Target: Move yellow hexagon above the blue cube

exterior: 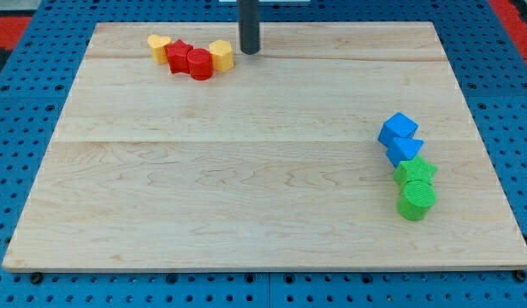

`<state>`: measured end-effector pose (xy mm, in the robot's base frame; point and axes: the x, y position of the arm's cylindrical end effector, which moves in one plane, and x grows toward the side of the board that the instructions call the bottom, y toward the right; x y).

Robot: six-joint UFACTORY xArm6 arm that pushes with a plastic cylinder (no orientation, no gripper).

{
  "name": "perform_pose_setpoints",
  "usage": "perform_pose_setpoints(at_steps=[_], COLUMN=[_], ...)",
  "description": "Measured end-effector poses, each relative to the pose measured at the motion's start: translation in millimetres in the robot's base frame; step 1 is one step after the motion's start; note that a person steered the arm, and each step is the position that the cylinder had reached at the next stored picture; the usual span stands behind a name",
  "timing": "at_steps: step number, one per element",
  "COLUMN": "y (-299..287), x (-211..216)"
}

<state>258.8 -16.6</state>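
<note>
A yellow hexagon (221,54) sits near the view's top, left of centre, at the right end of a cluster. My tip (249,50) stands just to its right, a small gap apart. A blue cube (398,129) sits at the view's right, with a second blue block (405,151) touching it just below.
Left of the yellow hexagon lie a red cylinder (199,64), a red block (179,53) and a yellow block (159,45). Below the blue blocks sit a green star-like block (415,172) and a green cylinder (416,200). The wooden board (246,188) lies on blue pegboard.
</note>
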Motion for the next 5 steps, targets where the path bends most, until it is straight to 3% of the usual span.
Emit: perform_pose_setpoints(at_steps=[2,3,5], y=[-12,-38,-52], x=[-53,-46,12])
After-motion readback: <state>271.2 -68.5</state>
